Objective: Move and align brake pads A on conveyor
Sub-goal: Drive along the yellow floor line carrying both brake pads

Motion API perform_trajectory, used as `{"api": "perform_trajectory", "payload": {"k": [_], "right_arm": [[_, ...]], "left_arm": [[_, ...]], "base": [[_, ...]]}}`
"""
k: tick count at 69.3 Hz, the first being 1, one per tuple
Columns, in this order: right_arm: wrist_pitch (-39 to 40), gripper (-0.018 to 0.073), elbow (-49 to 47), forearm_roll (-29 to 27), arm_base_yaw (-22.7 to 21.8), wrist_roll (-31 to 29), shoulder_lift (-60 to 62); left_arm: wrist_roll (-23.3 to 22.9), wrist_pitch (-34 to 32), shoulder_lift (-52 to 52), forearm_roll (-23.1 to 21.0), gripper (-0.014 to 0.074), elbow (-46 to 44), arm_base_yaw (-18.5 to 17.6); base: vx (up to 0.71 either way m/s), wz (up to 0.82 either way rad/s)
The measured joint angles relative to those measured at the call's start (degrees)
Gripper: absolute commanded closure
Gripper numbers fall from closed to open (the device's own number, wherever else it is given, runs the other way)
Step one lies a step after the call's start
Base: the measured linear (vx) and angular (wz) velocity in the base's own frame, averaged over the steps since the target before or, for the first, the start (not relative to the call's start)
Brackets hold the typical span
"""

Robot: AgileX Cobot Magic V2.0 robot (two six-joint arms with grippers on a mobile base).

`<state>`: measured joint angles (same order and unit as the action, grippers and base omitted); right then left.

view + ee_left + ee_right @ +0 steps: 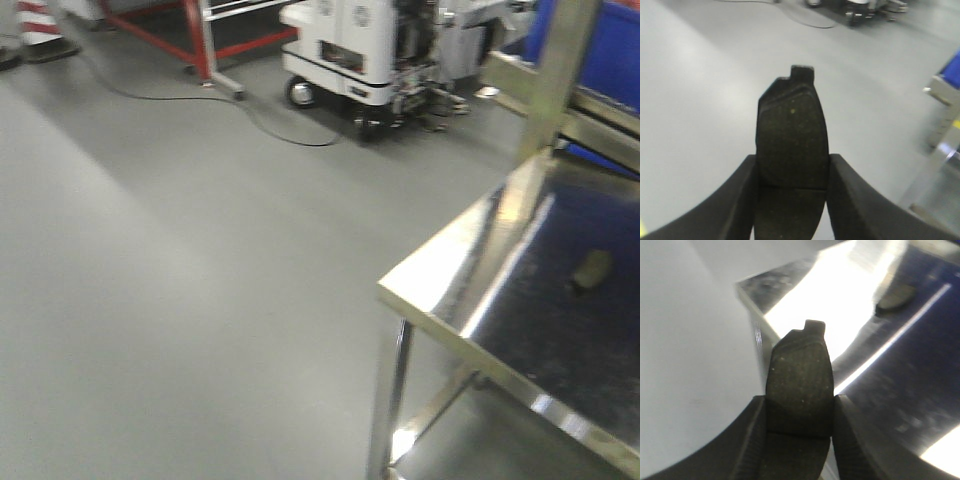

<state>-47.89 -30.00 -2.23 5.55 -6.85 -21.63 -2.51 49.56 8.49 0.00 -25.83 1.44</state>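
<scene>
Our left gripper [792,172] clamped one dark-grey curved brake pad [791,127], our right gripper [799,415] another pad [800,375]; a third pad [590,268] lay on the shiny steel table [520,335]; we judged none delivered yet.

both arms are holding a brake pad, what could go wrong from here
The left gripper holds the left brake pad by its side edges over bare floor; a slip could drop it there. The right brake pad, in the right gripper, hangs over a corner of the steel table; lowering could clip it.
</scene>
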Motion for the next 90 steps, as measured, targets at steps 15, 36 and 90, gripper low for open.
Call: {"api": "perform_trajectory", "payload": {"k": [15,36,90], "right_arm": [[0.0,0.0566,0.0,0.0,0.0,0.0,0.0],[0.0,0.0566,0.0,0.0,0.0,0.0,0.0],[0.0,0.0566,0.0,0.0,0.0,0.0,0.0]], "left_arm": [[0.0,0.0,0.0,0.0,0.0602,0.0,0.0],[0.0,0.0,0.0,0.0,0.0602,0.0,0.0],[0.0,0.1,0.0,0.0,0.0602,0.0,0.0]], "base": [[-0.17,0.75],[-0.17,0.69],[-0.08,0.34]]}}
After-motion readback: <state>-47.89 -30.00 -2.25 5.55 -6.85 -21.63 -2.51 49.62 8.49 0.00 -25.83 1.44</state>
